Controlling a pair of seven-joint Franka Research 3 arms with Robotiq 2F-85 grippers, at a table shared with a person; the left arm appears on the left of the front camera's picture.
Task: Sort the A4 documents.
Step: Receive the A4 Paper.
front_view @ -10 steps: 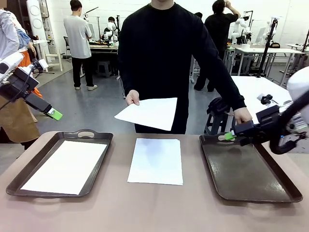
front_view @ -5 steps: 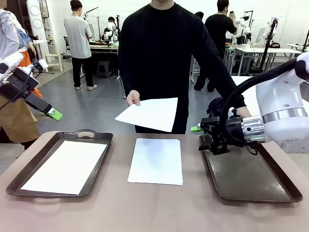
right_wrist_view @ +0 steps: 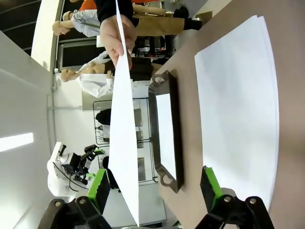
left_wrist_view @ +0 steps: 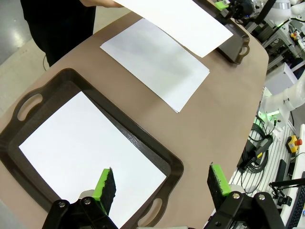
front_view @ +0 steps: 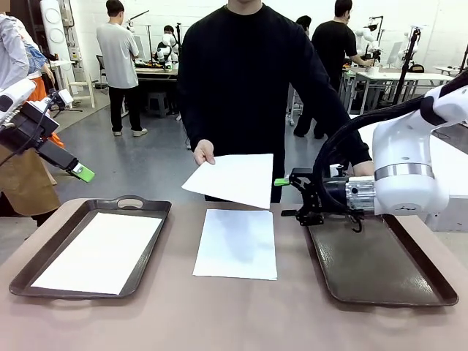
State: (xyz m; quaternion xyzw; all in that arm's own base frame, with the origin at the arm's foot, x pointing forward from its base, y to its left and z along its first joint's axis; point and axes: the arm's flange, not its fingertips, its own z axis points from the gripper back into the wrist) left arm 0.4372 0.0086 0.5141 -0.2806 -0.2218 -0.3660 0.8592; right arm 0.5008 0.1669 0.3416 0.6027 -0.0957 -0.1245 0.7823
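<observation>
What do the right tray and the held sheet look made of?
The right tray looks like dark brown plastic, semi-gloss: soft highlights on a finely textured floor, moulded rim. The held sheet looks like thin matte white paper: no glare, slight bend.

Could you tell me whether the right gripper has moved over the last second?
Yes: the right gripper went left, from over the far handle of the right tray to beyond its left edge.
</observation>
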